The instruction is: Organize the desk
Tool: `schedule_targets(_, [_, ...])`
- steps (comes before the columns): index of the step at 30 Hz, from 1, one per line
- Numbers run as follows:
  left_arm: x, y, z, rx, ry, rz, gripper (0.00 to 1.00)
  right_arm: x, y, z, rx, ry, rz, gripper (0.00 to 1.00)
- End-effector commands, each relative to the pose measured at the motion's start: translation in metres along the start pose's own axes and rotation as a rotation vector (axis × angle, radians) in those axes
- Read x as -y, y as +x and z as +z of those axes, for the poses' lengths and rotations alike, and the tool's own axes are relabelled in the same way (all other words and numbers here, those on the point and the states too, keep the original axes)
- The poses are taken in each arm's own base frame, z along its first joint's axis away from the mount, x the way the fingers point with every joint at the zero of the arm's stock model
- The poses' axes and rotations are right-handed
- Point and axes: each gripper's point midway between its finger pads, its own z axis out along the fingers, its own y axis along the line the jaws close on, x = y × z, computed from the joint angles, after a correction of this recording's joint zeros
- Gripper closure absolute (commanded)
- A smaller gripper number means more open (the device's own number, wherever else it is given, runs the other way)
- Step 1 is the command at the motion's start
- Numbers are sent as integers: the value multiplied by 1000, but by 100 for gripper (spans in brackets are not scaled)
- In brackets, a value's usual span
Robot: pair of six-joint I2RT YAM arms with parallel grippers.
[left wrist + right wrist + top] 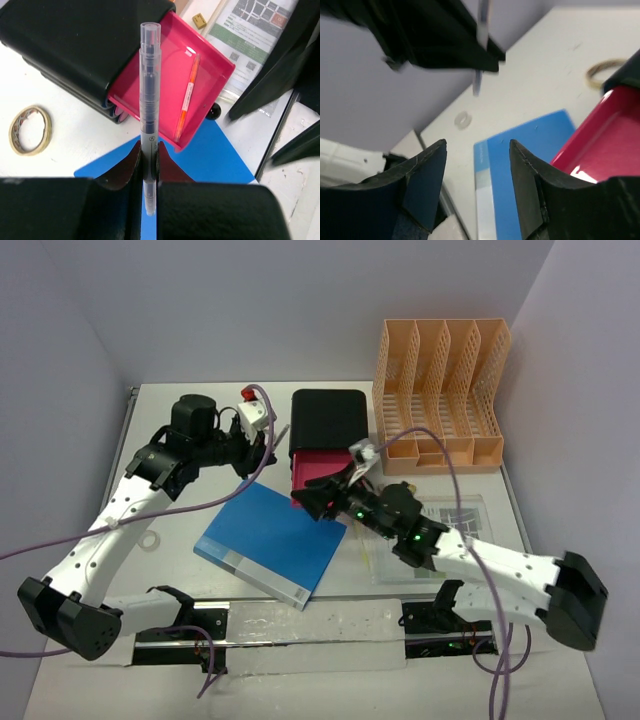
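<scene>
L fingers [127,162] pinch clear pen [149,90], long axis pointing at open pink drawer [170,65] just ahead on bench [70,145]; blue folder [215,160] below. R fingers [425,180] spread, empty, near drawer. L arm better placed.

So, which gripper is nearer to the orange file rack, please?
Right. The right gripper is at the pink drawer, near the rack's front corner; the left gripper is farther, across the drawer.

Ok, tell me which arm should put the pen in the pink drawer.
Left. Its jaws already clamp the pen, pointed at the open pink drawer; the right jaws are open and empty.
</scene>
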Motion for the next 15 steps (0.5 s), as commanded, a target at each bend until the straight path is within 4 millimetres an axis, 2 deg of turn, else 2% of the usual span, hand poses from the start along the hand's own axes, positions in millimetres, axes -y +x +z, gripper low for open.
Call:
schedule_targets(1, [1, -35, 10, 81, 38, 66, 100, 20, -36, -39, 76, 122, -76, 37])
schedule_targets(3, [0, -39, 19, 68, 54, 58, 100, 23, -47, -55, 106, 154, -83, 36])
schedule_targets(6, [4, -39, 43, 22, 87, 63, 100, 45, -61, -84, 156, 274, -79, 35])
schedule_targets(7, [5, -45, 48, 19, 75, 82, 100, 53, -59, -90, 150, 314, -77, 35])
schedule_targets(9, [14, -37, 78, -57, 76, 140, 99, 66, -68, -108, 191, 394, -69, 34])
schedule_targets(11, [24, -37, 93, -94, 70, 195, 97, 71, -67, -115, 190, 422, -66, 35])
schedule_targets(15, [30, -15, 131, -194, 48, 263, 91, 77, -66, -124, 201, 450, -59, 35])
